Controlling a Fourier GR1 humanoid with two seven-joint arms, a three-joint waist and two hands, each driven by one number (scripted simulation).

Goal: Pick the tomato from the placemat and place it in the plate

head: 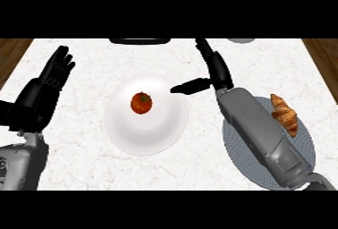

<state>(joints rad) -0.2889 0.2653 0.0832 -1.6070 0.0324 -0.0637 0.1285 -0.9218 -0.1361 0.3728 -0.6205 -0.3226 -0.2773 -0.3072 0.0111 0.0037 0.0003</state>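
Tomato [141, 103] count: one. It lies inside the white plate [146, 134], slightly above and left of the plate's centre, stem side up, touching no robot hand. Plate count: one; it rests on the marble counter [86, 170] near the middle of the view.

Placemat [246, 156] count: one, grey and round, to the right of the plate with a strip of bare counter between them. One croissant [285, 114] lies on its upper right part. The right forearm crosses the placemat and hides much of it; its lower rim is cut off.

Right robot hand [213, 76] is above and to the right of the plate, fingers straight and pointing away, thumb extended toward the plate rim; it holds nothing. Left robot hand [49, 82] shows at the left edge, fingers straight and spread, resting well apart from the plate.

Wood flooring shows beyond both side edges of the counter. Two items at the far edge, one dark [140, 40] and one pale [242, 40], are cut off and cannot be identified.
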